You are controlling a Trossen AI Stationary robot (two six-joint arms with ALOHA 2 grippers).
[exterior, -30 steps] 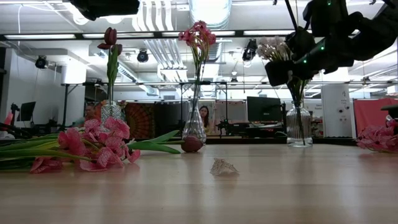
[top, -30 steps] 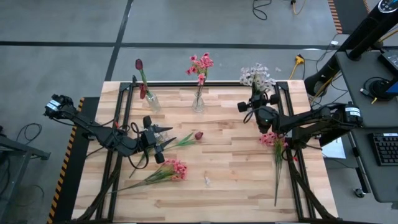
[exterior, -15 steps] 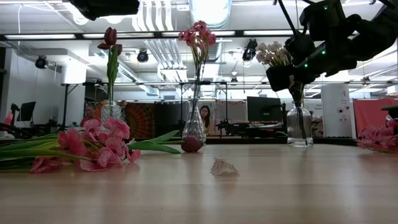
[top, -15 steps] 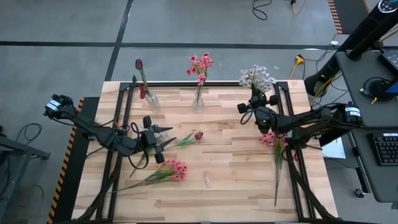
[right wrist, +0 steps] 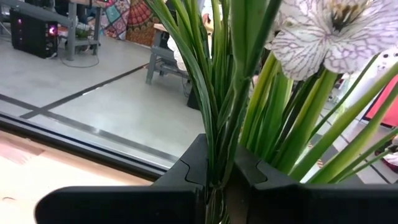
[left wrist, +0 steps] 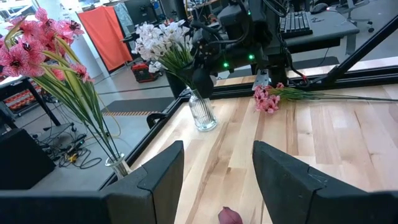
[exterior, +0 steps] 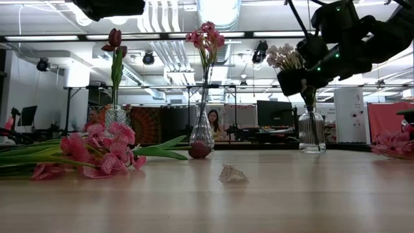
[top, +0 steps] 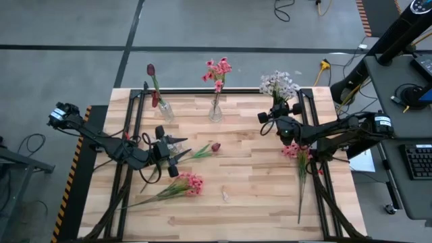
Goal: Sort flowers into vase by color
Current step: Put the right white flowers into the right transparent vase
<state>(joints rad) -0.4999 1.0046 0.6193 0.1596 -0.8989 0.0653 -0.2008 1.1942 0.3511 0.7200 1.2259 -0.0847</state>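
At the table's far right corner, the right gripper (top: 273, 115) is clamped on the green stems of the white spray (top: 279, 84), holding it in the right glass vase (exterior: 312, 129); the wrist view shows its fingers (right wrist: 196, 163) pinched tight around the stems. The left gripper (top: 181, 147) hovers mid-table with its jaws apart and empty, just beside a loose red tulip (top: 214, 146). A pink bunch (top: 190, 183) lies near the front; another pink bunch (top: 294, 150) lies under the right arm. The left vase (top: 164, 110) holds red tulips, the middle vase (top: 215, 111) pink blooms.
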